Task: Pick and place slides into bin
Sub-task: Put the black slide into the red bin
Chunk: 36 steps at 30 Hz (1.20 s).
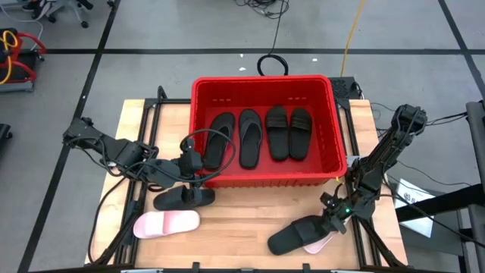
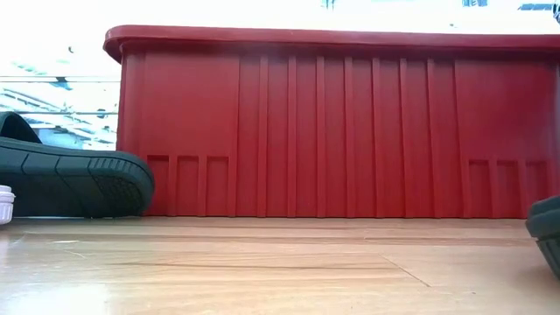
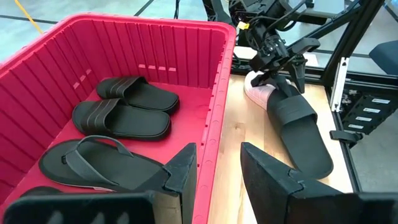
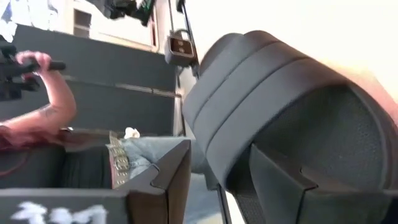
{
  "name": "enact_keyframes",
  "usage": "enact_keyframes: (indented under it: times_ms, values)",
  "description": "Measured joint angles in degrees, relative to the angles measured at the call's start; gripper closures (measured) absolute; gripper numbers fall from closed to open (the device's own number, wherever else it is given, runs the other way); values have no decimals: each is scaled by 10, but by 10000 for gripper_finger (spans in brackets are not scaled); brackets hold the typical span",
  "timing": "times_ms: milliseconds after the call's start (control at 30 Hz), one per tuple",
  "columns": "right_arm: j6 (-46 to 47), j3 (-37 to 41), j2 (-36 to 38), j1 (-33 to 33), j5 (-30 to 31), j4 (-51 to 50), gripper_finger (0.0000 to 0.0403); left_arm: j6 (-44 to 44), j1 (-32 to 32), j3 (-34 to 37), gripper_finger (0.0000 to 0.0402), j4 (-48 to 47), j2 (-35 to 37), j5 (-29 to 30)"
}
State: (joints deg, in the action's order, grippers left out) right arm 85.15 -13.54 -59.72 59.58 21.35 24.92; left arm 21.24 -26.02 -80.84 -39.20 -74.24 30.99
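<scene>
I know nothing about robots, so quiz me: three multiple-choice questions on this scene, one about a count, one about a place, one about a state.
1. How many slides lie in the red bin?
A two
B four
C six

2. Where is the fully visible pink slide?
A in the bin
B on the table, near the left gripper
C on the floor

3. The left gripper is:
A open and empty
B shut on a slide
C shut on a cable

Answers:
1. B: four black slides lie side by side inside.
2. B: it lies on the wood in front of the bin.
3. A: its fingers stand apart, gripping nothing.
</scene>
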Motion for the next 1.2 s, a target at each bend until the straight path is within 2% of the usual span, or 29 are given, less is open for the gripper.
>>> enact_keyframes:
  times_ms: [500,667,900,1200]
  values:
    - [61,0,-55,-7,-19,41,258,3,5,0,282,0,0,0]
    - [80,0,-71,-15,-21,52,297,14,4,0,282,0,0,1]
    - [56,0,-71,-25,-24,64,392,14,5,0,282,4,0,1]
    - [51,0,-71,-26,-21,65,400,18,5,0,282,5,0,5]
